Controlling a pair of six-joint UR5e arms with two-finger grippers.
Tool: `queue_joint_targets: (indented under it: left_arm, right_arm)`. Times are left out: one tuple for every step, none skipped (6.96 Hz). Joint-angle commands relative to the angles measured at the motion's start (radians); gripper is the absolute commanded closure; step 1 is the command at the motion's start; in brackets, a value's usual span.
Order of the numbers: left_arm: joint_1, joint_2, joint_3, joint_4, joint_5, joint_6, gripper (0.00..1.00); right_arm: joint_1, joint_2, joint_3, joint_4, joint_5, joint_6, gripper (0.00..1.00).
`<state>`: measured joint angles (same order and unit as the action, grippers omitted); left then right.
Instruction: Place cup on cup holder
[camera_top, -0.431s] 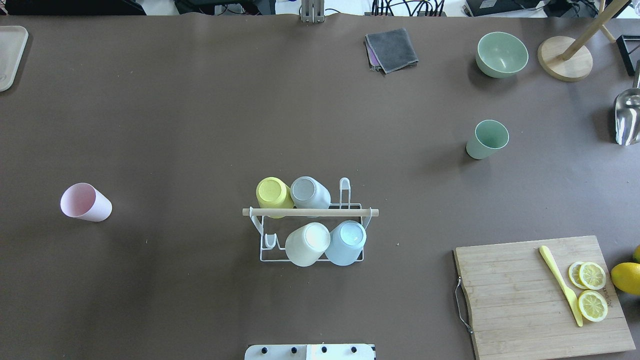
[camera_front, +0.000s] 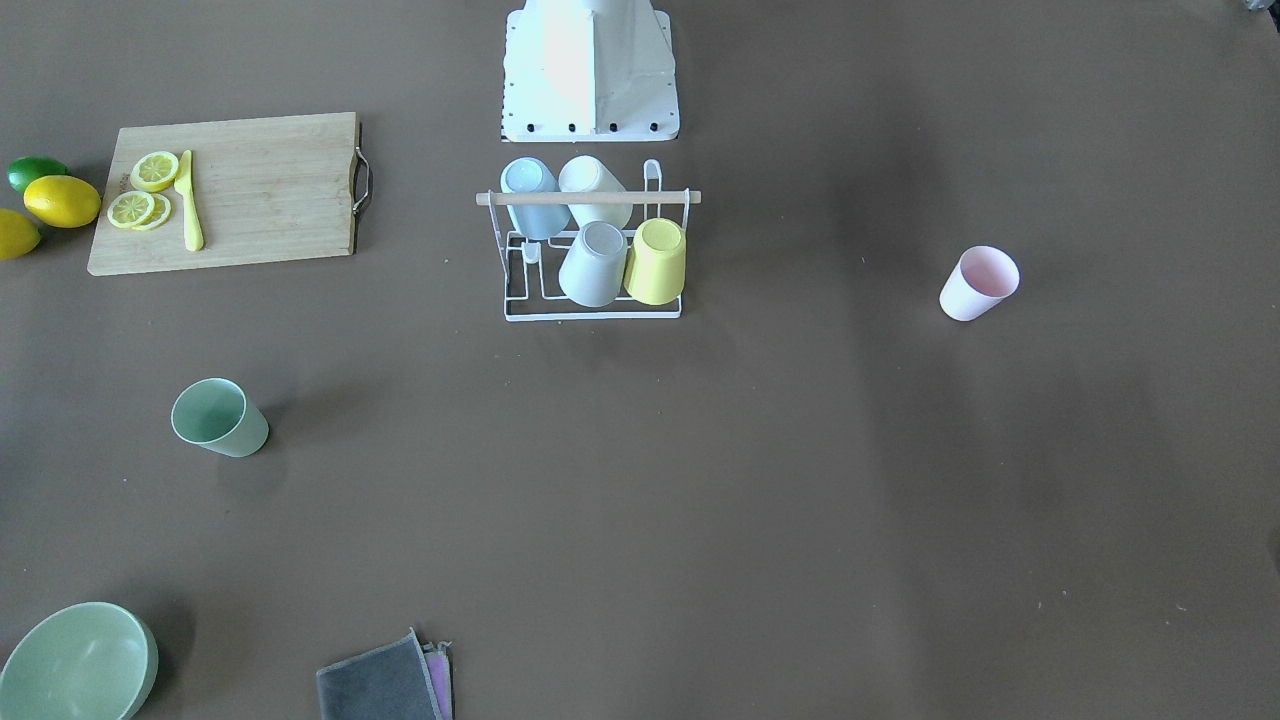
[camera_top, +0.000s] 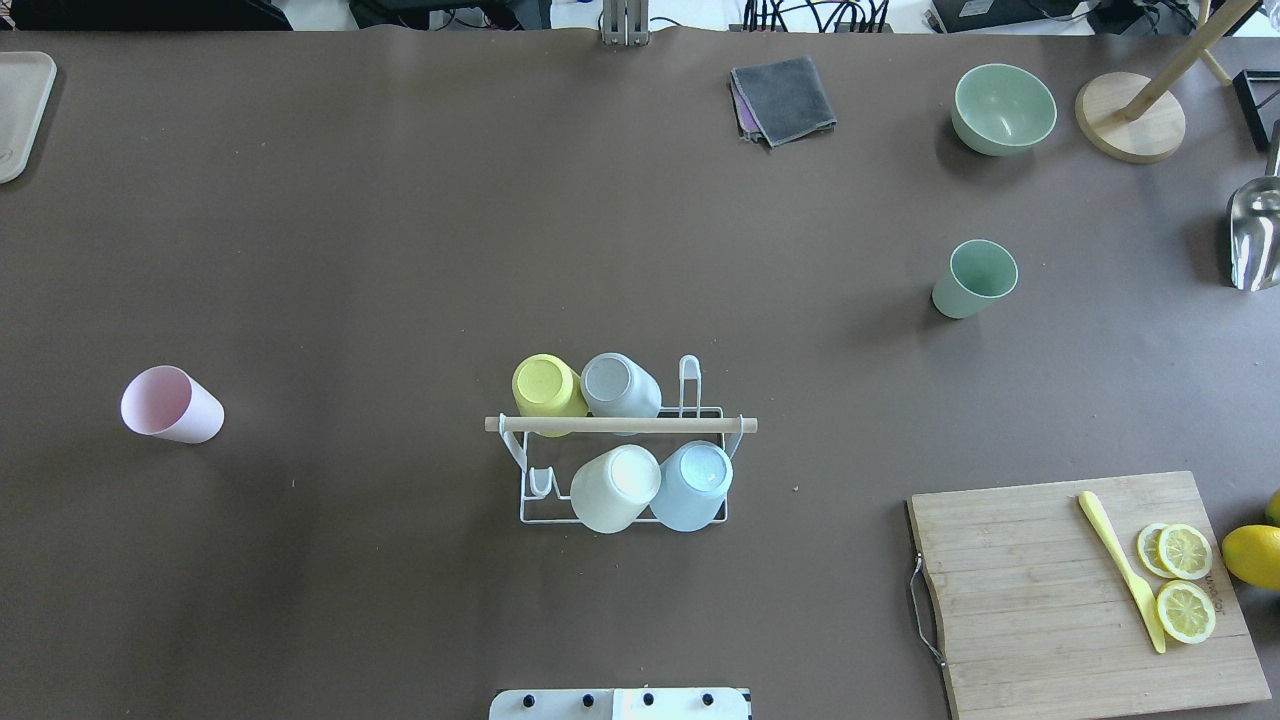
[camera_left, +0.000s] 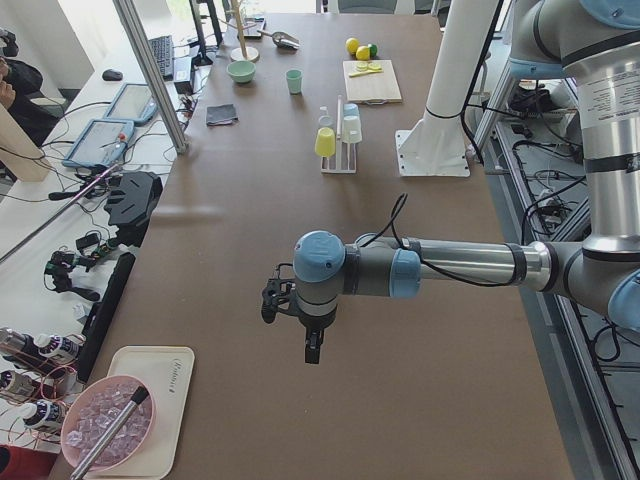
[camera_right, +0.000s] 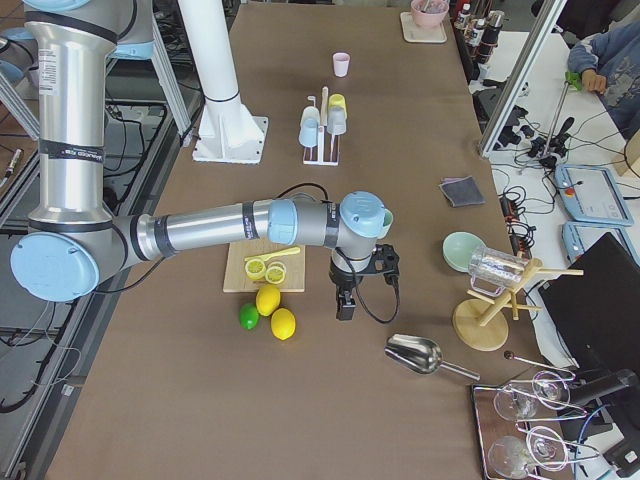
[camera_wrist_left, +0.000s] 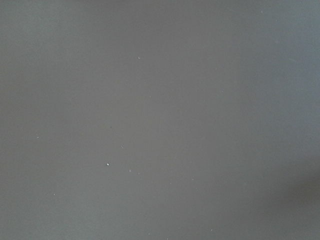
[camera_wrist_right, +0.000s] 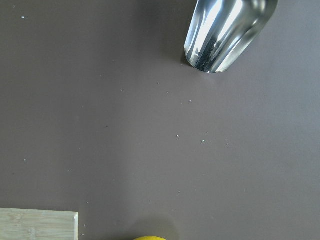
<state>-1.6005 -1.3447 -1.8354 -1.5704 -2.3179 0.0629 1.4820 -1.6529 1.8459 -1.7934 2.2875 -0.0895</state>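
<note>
The cup holder (camera_top: 620, 425), a white wire rack with a wooden rod on top, stands at the table's middle near the robot base and also shows in the front view (camera_front: 588, 198). Yellow, grey, cream and blue cups hang upside down on it. A pink cup (camera_top: 170, 405) stands upright to its left, a green cup (camera_top: 975, 278) at the far right. My left gripper (camera_left: 311, 345) and right gripper (camera_right: 345, 305) show only in the side views, over bare table far from the rack; I cannot tell whether they are open or shut.
A cutting board (camera_top: 1080, 590) with lemon slices and a yellow knife lies near right. A green bowl (camera_top: 1003, 108), grey cloth (camera_top: 783, 98), wooden stand (camera_top: 1130, 115) and metal scoop (camera_top: 1255, 235) sit at the far right. A tray (camera_top: 20, 110) is far left.
</note>
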Motion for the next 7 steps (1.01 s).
queue_joint_targets:
  left_arm:
    - [0.004,-0.011,0.001,0.0,0.0,0.0,0.02]
    - [0.002,-0.011,0.001,0.0,0.0,0.0,0.02]
    - [0.002,-0.011,0.001,0.0,0.0,0.0,0.02]
    - [0.002,-0.008,0.001,0.0,0.0,-0.001,0.02]
    - [0.002,-0.007,0.001,0.0,0.0,0.0,0.02]
    - [0.002,-0.007,0.001,0.0,0.0,0.0,0.02]
    - [0.002,-0.007,-0.001,0.0,0.0,0.0,0.02]
  right_arm:
    - [0.0,-0.002,-0.002,0.0,0.0,-0.001,0.0]
    - [0.0,0.001,0.003,0.0,-0.002,0.002,0.0]
    - [0.0,0.005,0.004,0.0,-0.002,0.002,0.0]
    - [-0.008,0.01,0.001,0.0,-0.003,0.002,0.0]
    - [-0.034,0.019,0.003,0.0,0.001,0.007,0.0]
    - [-0.076,0.084,0.004,-0.024,-0.016,0.008,0.0]
    - [-0.112,0.15,0.003,-0.087,-0.048,0.007,0.0]
